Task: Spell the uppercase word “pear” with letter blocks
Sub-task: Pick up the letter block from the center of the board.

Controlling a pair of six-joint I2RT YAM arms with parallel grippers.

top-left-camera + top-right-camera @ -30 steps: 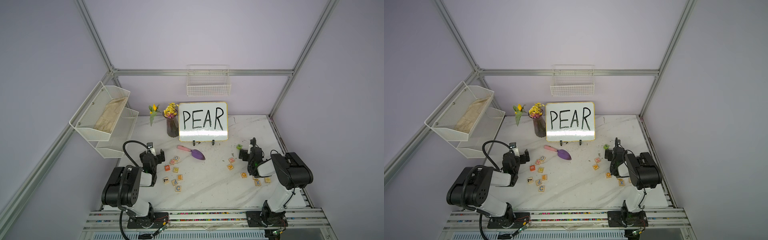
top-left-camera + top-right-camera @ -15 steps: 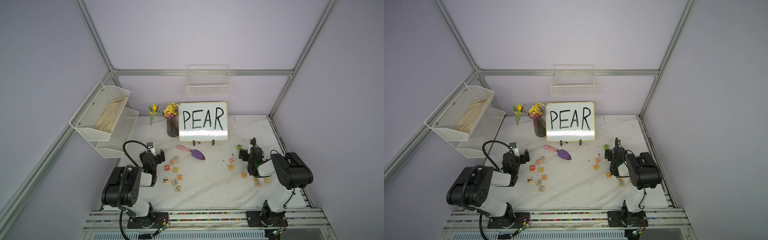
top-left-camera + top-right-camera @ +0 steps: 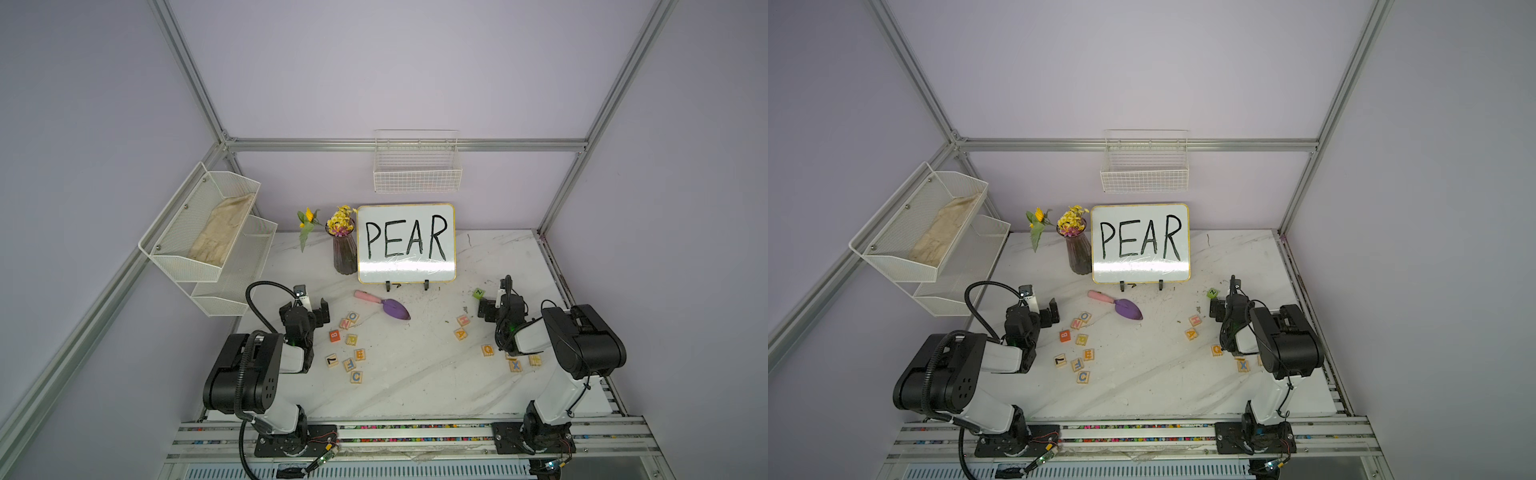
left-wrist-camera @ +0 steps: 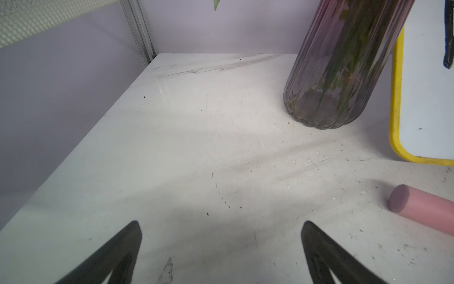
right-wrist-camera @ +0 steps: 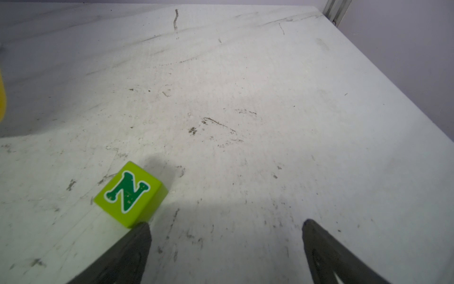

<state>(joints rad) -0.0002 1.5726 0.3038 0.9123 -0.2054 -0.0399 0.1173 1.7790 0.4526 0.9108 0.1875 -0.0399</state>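
Observation:
The letter blocks lie in two loose groups on the white table. In both top views the orange E [image 3: 360, 354] [image 3: 1088, 354] and a yellow-lettered cube [image 3: 351, 339], probably P, sit right of my left gripper [image 3: 306, 309] [image 3: 1036, 311]. The orange A [image 3: 460, 333] [image 3: 1191, 333] lies left of my right gripper [image 3: 500, 307] [image 3: 1229, 307]. I cannot pick out the R. Both grippers hover low, pointing at the back wall. The left gripper [image 4: 221, 226] and the right gripper [image 5: 226, 225] are open over bare table.
A green N cube [image 5: 130, 194] [image 3: 478, 293] lies near one right fingertip. Other cubes lie around: O, N, F, C [image 3: 356, 377], H, Q, X [image 3: 515, 365]. A purple trowel [image 3: 395, 309], a vase [image 4: 331, 98] and the PEAR whiteboard [image 3: 406, 243] stand behind. Mesh shelves [image 3: 208, 249] hang left.

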